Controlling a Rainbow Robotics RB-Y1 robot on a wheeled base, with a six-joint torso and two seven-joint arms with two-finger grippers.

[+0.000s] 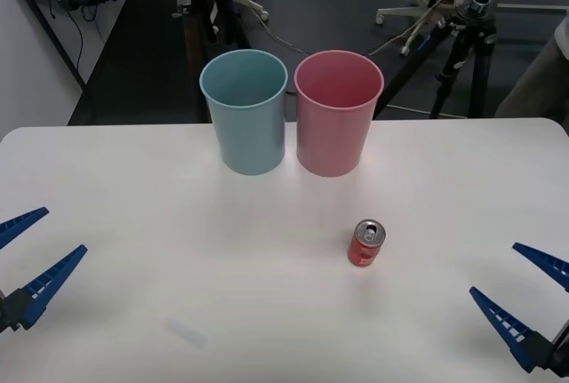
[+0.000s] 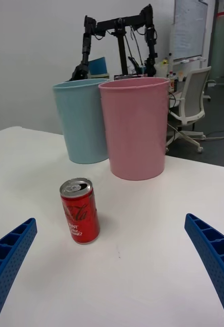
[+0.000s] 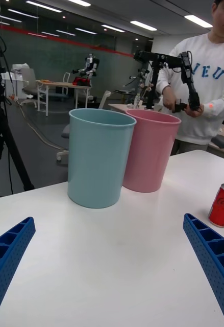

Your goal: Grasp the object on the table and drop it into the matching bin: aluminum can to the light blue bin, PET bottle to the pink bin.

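My right gripper (image 1: 520,299) and left gripper (image 1: 27,263) both hang spread, empty; the can (image 1: 365,243) at 5 o'clock of the pink bin (image 1: 338,112) may tip if nudged.

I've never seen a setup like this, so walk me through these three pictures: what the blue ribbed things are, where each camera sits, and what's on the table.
This is a two-armed robot. The blue ribbed pieces are its gripper fingers. The front view looks down from above the arms: the left gripper and right gripper wait open at the near corners, holding nothing. The other two pictures come from cameras on each wrist, with that arm's own fingers at the bottom corners. On the white table stand a light blue bin and a pink bin side by side, with a small red aluminum can upright in front of the pink one, nearer the right gripper.
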